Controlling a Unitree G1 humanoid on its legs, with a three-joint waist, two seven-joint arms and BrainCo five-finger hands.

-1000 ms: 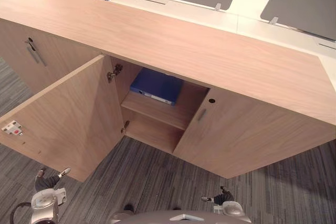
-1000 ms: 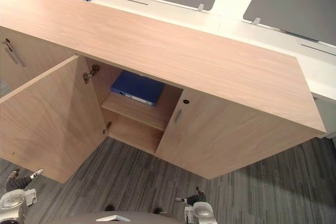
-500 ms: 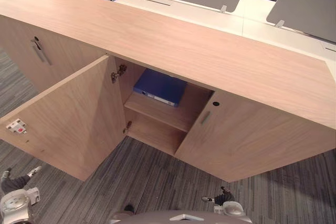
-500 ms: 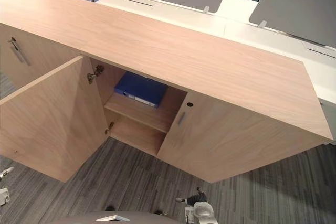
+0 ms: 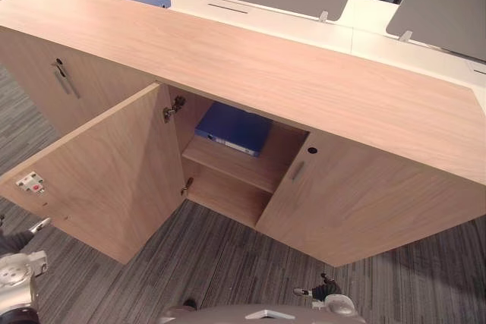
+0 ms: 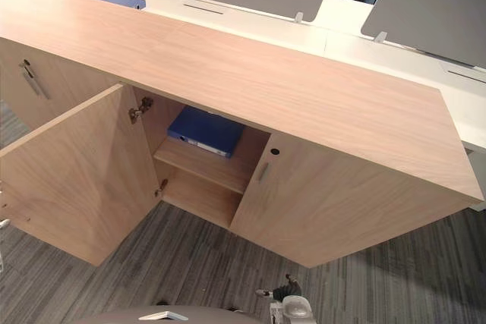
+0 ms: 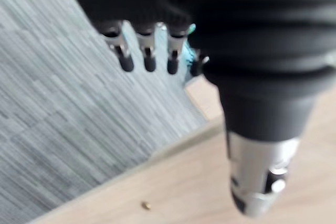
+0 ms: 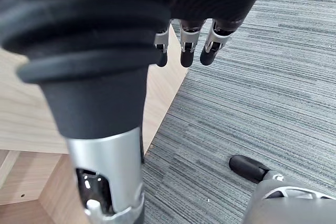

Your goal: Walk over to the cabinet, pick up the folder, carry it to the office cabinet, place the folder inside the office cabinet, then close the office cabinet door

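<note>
Inside the wood-grain cabinet (image 5: 288, 73) lies a flat blue folder (image 5: 234, 127); left hand (image 7: 148, 56) and right hand (image 8: 186, 51) hang loose-fingered

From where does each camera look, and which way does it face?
Left eye view: on the head, facing down at the cabinet, open door and shelved folder; left hand and right hand at bottom.
Right eye view: beside it, sharing that scene; right hand at bottom.
Left wrist view: along the left hand's relaxed fingers, at carpet and a wooden panel.
Right wrist view: likewise, from the right hand.
</note>
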